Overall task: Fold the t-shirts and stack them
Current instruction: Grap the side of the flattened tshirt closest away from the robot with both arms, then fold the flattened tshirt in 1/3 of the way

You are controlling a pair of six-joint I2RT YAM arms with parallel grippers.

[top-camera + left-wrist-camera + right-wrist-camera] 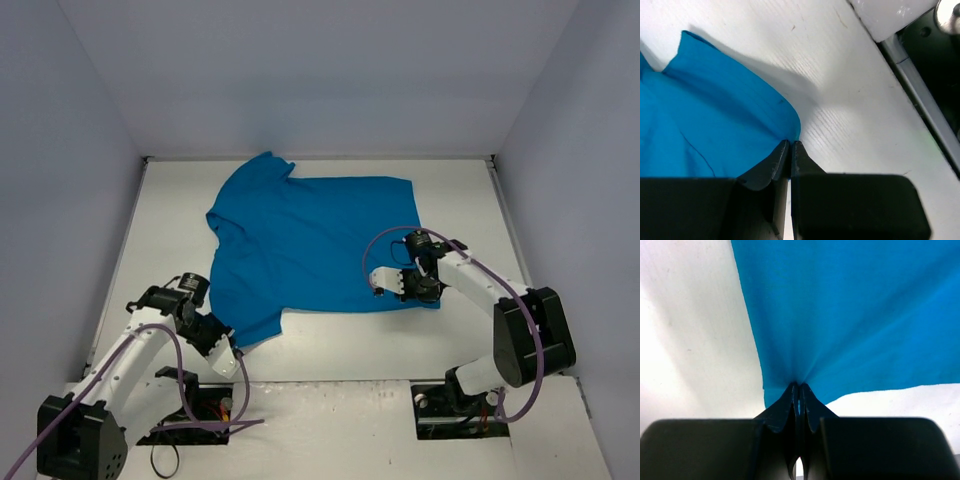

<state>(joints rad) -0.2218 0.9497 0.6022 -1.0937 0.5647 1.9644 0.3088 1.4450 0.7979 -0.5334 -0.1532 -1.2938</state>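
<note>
One bright teal-blue t-shirt (310, 245) lies spread flat on the white table (460, 200), one sleeve toward the back and the other toward the near left. My left gripper (232, 346) is at the tip of the near sleeve, and in the left wrist view its gripper (790, 143) is shut with the sleeve edge (740, 125) pinched between the tips. My right gripper (378, 291) sits at the near right hem corner. In the right wrist view this gripper (799, 386) is shut on the t-shirt (850, 315), with folds fanning out from the tips.
Pale walls (60, 150) close in the table on the left, back and right. The two arm bases and purple cables (200, 420) sit along the near edge. The table's front rim and a dark metal mount (920, 55) lie close to the left gripper.
</note>
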